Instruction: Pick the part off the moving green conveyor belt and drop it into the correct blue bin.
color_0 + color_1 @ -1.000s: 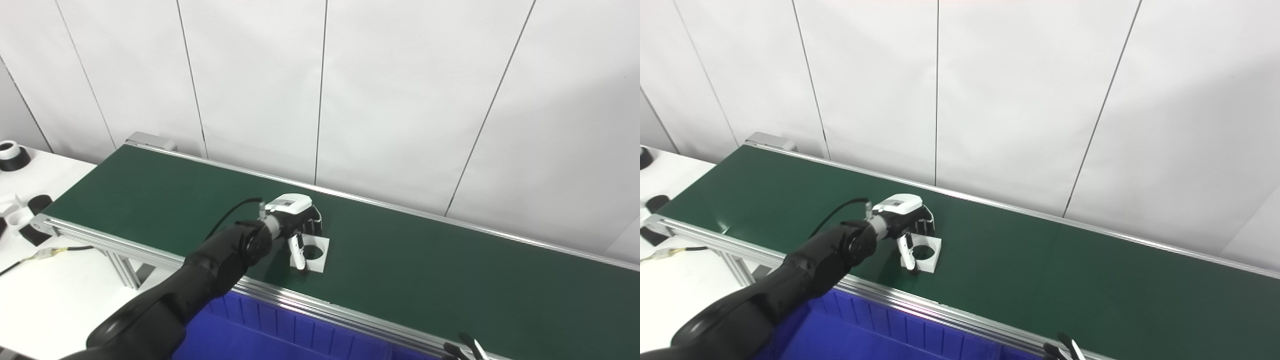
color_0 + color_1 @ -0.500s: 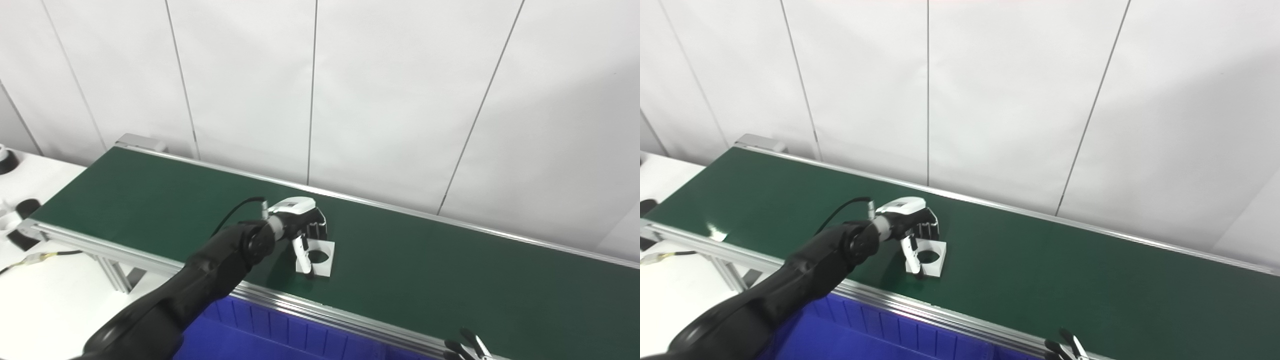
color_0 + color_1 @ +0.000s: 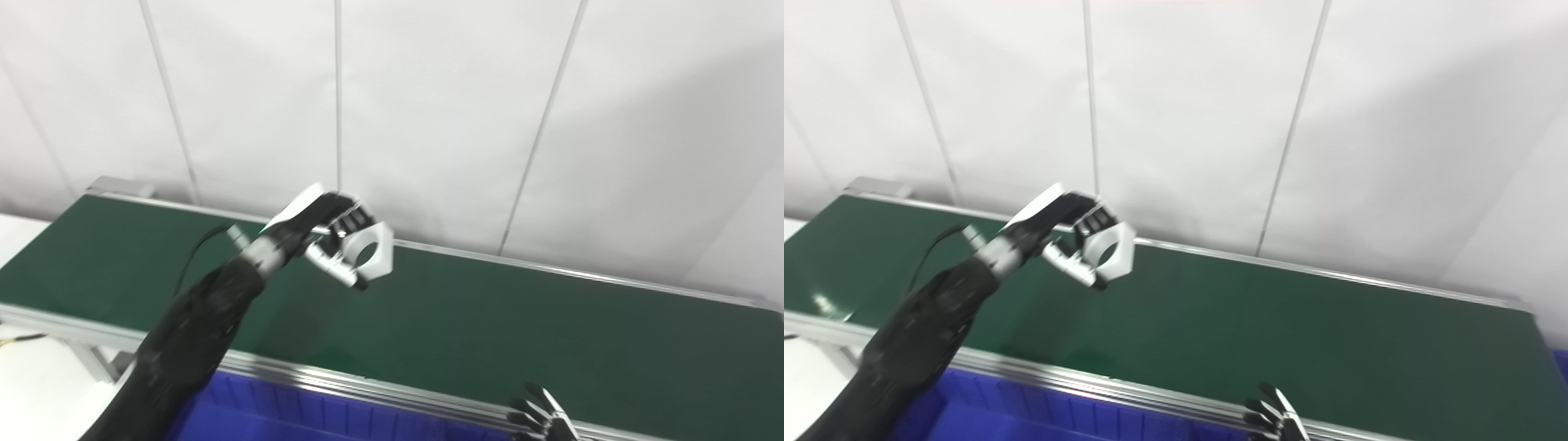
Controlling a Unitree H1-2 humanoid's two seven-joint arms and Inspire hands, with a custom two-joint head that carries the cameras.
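Observation:
My left hand [image 3: 324,229] is raised well above the green conveyor belt [image 3: 490,318] and is shut on the part [image 3: 367,248], a white block with cut corners and a round hole through it. The part hangs in the air, face tilted toward the camera, thumb below it and fingers behind it. In the right eye view the same part [image 3: 1108,248] sits in my left hand [image 3: 1069,233]. Only the fingertips of my right hand [image 3: 545,413] show at the bottom edge, spread apart and holding nothing. A blue bin [image 3: 294,416] lies under the belt's near rail.
The belt's aluminium near rail [image 3: 367,389] runs across the bottom of the picture. A white panelled wall [image 3: 429,122] stands right behind the belt. A white table corner [image 3: 37,380] shows at the lower left.
My left hand has closed on the white part and lifted it off the belt into the air. The camera has swung to the right, so the whole scene has shifted left.

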